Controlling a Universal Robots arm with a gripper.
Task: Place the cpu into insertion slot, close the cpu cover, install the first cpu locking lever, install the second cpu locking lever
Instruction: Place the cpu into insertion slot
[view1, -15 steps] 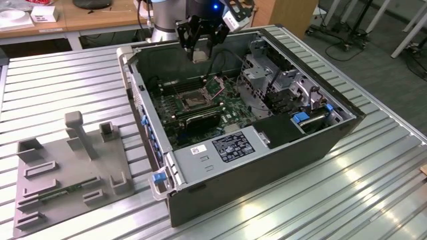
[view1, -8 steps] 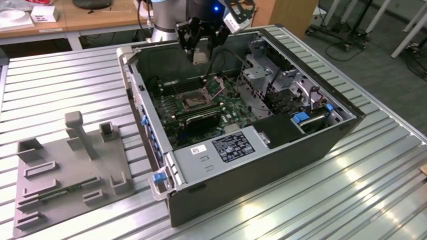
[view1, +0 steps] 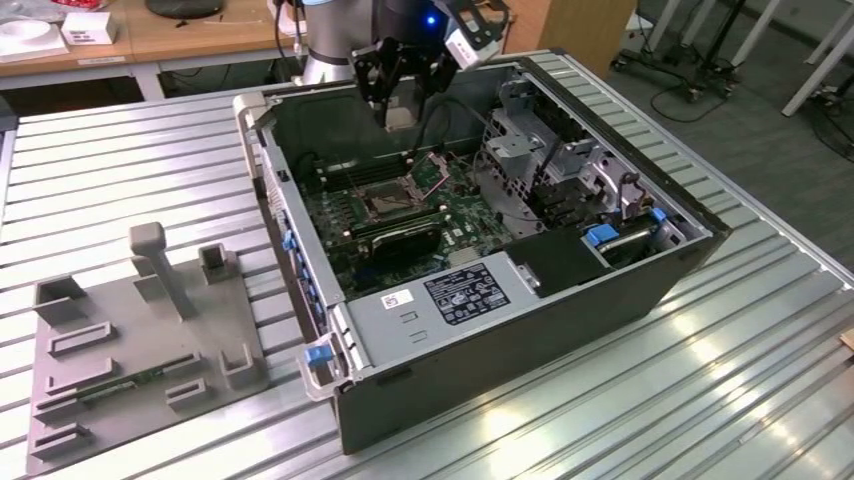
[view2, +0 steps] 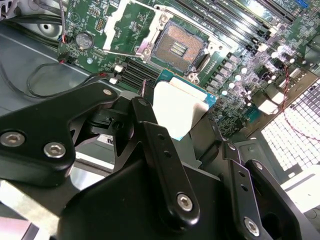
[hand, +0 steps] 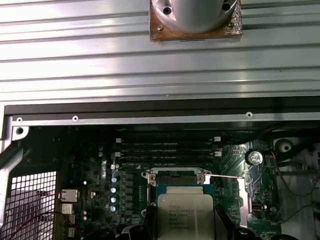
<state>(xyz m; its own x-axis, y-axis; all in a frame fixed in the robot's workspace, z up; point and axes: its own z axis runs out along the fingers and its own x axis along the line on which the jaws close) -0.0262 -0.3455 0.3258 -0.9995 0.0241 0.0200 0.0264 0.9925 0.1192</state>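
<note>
You had the gripper (view2: 179, 120) clamped on the cpu (hand: 185, 216), hanging above the bare insertion slot (view2: 177, 47), the cpu cover (view2: 114, 20) lying open; I judged none of the four steps done yet.

I assess this as a robotics lab or workshop. The claw (view1: 400, 105) hangs over an opened computer case (view1: 534, 330) on a ribbed metal bench (view1: 120, 170). Behind the claw, a wooden desk (view1: 200, 35) carries white boxes (view1: 87, 27). To the exterior view's right of the claw, wheeled stand bases (view1: 663, 72) rest on grey carpet (view1: 774, 140).
</note>
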